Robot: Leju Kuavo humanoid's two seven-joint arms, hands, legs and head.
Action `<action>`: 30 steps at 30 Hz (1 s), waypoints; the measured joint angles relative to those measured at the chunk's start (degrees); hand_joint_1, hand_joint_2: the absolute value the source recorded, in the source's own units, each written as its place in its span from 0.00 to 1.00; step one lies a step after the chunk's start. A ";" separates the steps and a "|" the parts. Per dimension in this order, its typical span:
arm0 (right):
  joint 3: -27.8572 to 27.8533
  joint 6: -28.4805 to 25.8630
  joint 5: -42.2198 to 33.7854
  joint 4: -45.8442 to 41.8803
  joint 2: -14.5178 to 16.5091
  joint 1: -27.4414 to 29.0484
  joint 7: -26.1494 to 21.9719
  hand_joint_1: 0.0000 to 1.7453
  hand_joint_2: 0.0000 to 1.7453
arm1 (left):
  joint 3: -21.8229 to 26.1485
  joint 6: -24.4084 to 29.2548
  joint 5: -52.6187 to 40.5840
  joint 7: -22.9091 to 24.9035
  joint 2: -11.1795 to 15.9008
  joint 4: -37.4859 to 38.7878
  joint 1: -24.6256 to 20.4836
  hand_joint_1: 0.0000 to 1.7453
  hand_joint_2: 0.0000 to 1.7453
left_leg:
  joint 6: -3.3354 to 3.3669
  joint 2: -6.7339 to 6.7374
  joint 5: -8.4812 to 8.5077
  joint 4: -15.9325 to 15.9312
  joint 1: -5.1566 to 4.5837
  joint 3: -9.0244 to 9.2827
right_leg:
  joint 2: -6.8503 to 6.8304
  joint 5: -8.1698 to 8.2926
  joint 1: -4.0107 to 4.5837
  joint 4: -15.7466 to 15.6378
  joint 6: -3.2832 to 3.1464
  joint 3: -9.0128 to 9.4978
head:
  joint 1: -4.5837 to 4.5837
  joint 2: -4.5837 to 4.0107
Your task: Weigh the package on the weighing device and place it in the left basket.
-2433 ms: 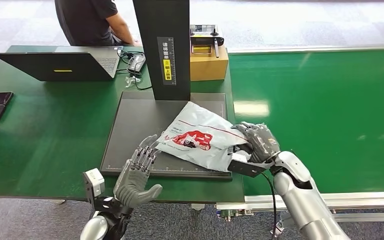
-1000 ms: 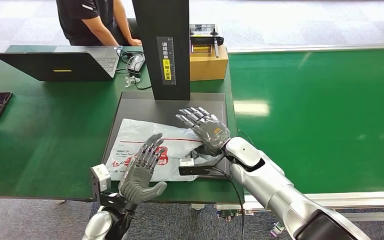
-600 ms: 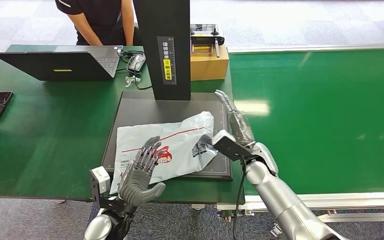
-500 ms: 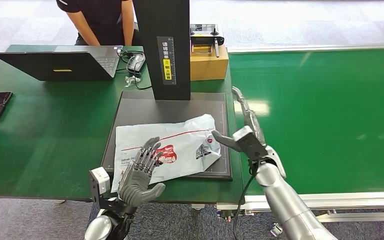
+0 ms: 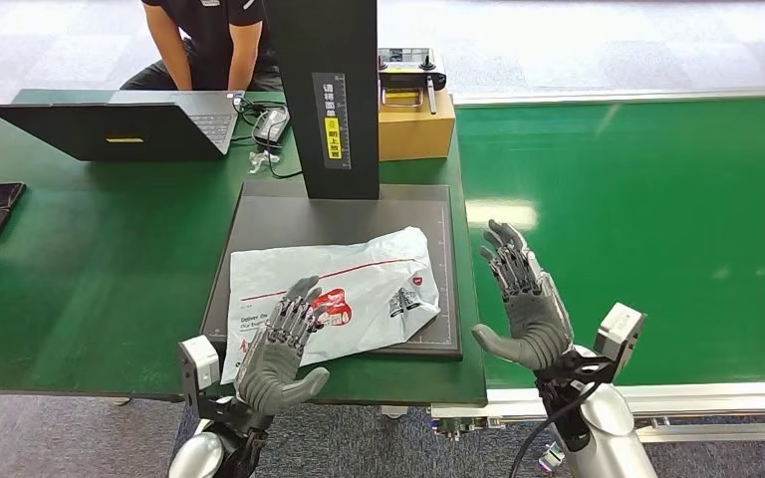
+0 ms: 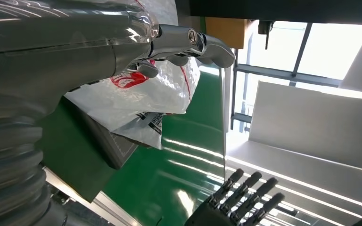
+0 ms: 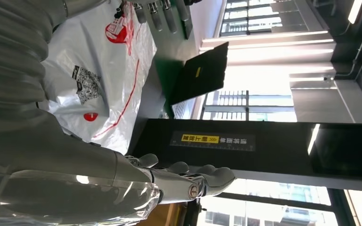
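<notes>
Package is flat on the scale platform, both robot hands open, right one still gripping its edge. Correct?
Not quite. The right robot hand grips nothing: the head view shows it open, off to the side of the package, over the green belt. The package does lie on the scale platform, and the left robot hand is open too.

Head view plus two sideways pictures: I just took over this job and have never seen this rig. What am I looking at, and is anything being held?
The big picture is the robot's own view, looking down from its head. The two sideways ones come from cameras at its wrists. The white plastic mailer bag with red print lies on the flat black weighing platform, which sits on the green table below a black upright post. The left hand hovers open at the bag's near edge; the right hand is open beside the platform, over the green conveyor belt. Neither holds anything. A person sits behind a dark laptop.
</notes>
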 joint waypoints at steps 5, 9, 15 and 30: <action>-2.14 -0.01 1.43 -3.56 1.70 4.40 1.20 0.00 1.00 | 0.09 0.14 0.04 0.03 0.09 -0.22 0.83 0.00 1.00 | 0.00 0.01 0.00 -0.01 0.00 0.00 | 0.01 0.00 0.00 0.00 0.00 0.00 | 0.00 0.00; -3.24 -0.76 2.26 -4.80 2.93 6.16 1.64 0.00 1.00 | 0.16 0.19 0.03 0.09 0.12 -0.43 1.01 0.00 1.00 | 0.00 0.02 0.00 -0.01 0.00 0.02 | 0.01 0.00 0.00 0.00 -0.01 0.01 | 0.00 0.00; -5.07 -4.45 5.10 -5.41 5.24 8.61 3.64 0.00 1.00 | 0.32 0.19 -0.18 0.90 0.11 -1.47 1.36 0.00 1.00 | 0.00 0.01 0.01 -0.01 0.00 0.02 | 0.00 0.00 0.00 0.00 -0.01 0.02 | -0.01 0.00; -6.92 -5.58 6.15 -5.41 8.02 11.53 4.19 0.00 1.00 | 0.65 0.19 -0.57 1.34 0.11 -2.70 1.70 0.00 1.00 | 0.00 0.02 0.01 -0.01 0.00 0.03 | 0.01 -0.01 0.00 0.00 -0.03 0.03 | 0.00 0.00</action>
